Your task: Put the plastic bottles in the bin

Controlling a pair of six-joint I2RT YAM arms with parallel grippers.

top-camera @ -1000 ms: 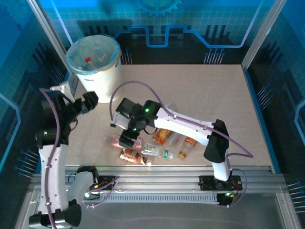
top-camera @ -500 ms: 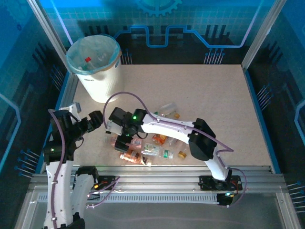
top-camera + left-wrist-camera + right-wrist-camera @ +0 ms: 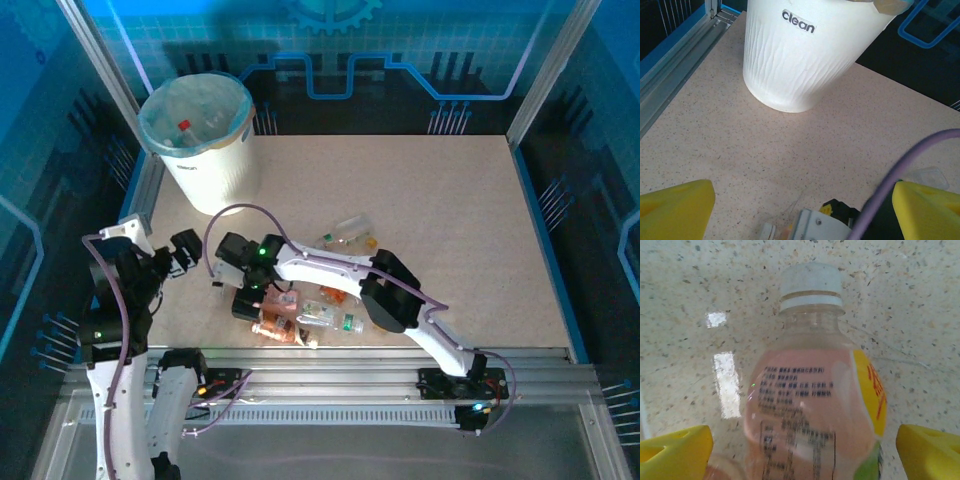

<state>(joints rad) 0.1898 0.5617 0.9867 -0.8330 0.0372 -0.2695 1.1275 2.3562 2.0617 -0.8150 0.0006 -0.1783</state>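
A pink-labelled plastic bottle (image 3: pixel 815 405) with a white cap lies on the table between my right gripper's (image 3: pixel 802 455) open yellow fingers (image 3: pixel 675 450), which stand apart from its sides. From above, the right gripper (image 3: pixel 243 298) hangs over the left end of a heap of several plastic bottles (image 3: pixel 318 318). Another clear bottle (image 3: pixel 350 232) lies farther back. The white bin (image 3: pixel 195 135) with its pale green-blue bag stands at the far left and holds a red-capped bottle (image 3: pixel 184 126). My left gripper (image 3: pixel 187 250) is open and empty, left of the heap. The left wrist view faces the bin (image 3: pixel 800 55).
The right arm's purple cable (image 3: pixel 910 165) and wrist housing (image 3: pixel 830 225) cross low in the left wrist view, close to the left gripper (image 3: pixel 800 210). An aluminium rail (image 3: pixel 680 70) borders the table on the left. Open tabletop (image 3: pixel 440 210) spreads to the right and back.
The right gripper slid left along the heap and came down over the pink bottle. The left arm drew back from beside the bin toward the near left.
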